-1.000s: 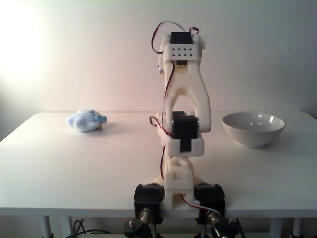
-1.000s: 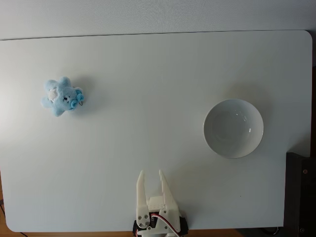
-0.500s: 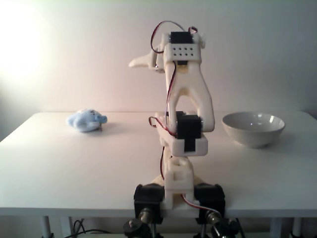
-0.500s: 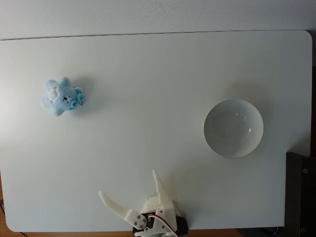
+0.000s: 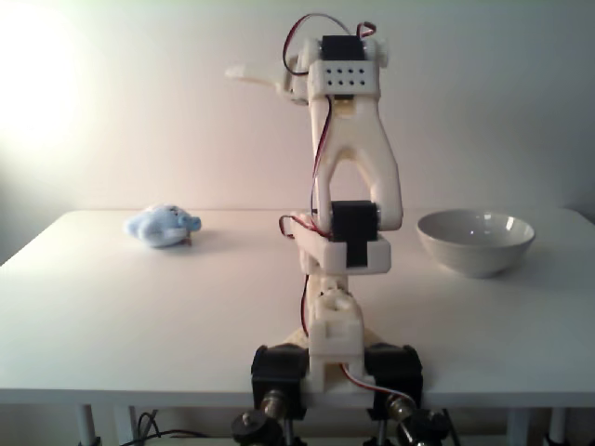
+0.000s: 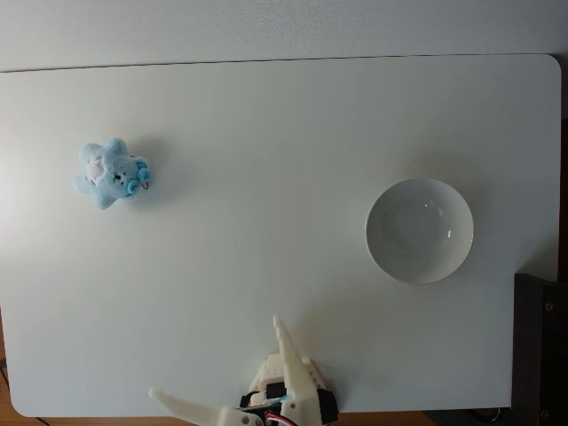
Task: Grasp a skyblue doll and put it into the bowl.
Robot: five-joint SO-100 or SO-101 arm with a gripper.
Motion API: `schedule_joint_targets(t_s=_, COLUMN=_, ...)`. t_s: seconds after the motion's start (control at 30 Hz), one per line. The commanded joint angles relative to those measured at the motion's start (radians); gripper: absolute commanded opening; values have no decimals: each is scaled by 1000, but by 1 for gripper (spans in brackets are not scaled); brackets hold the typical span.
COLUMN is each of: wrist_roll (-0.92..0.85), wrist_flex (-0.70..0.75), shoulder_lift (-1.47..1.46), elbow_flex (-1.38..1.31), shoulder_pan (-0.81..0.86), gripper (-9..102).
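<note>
Gripper (image 6: pixel 217 359) spread wide near the table's (image 6: pixel 266 133) edge — skyblue doll (image 6: pixel 110 171) far left, bowl (image 6: pixel 419 231) right, both untouched.

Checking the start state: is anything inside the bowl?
Nothing: from above, the bowl shows a bare white inside. The doll lies on the table, far left. What is under the bowl is covered.

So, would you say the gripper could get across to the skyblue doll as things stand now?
Probably yes. The gripper is open wide near the arm's base, and the skyblue doll lies alone on bare table, with the bowl off on the opposite side. Whether the arm stretches that far is uncertain.
</note>
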Motion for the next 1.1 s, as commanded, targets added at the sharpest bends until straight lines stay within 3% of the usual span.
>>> schedule_joint_targets(t_s=0.0, wrist_roll=3, wrist_flex=-12, shoulder_lift=-314, elbow_flex=-209, shoulder_pan=-9, gripper=80)
schedule_joint_targets(t_s=0.43, wrist_roll=127, wrist_flex=-9, shoulder_lift=-1204, elbow_flex=-969, shoulder_pan=-54, gripper=80)
schedule_joint_targets(t_s=0.6, wrist_roll=115, wrist_flex=-9, shoulder_lift=-1373, elbow_flex=-1149, shoulder_pan=-126, gripper=83)
schedule_joint_targets(t_s=0.83, wrist_roll=117, wrist_flex=-12, shoulder_lift=-1588, elbow_flex=-1287, shoulder_pan=-143, gripper=102)
schedule_joint_targets(t_s=1.07, wrist_roll=117, wrist_flex=-12, shoulder_lift=-1766, elbow_flex=-1433, shoulder_pan=-186, gripper=102)
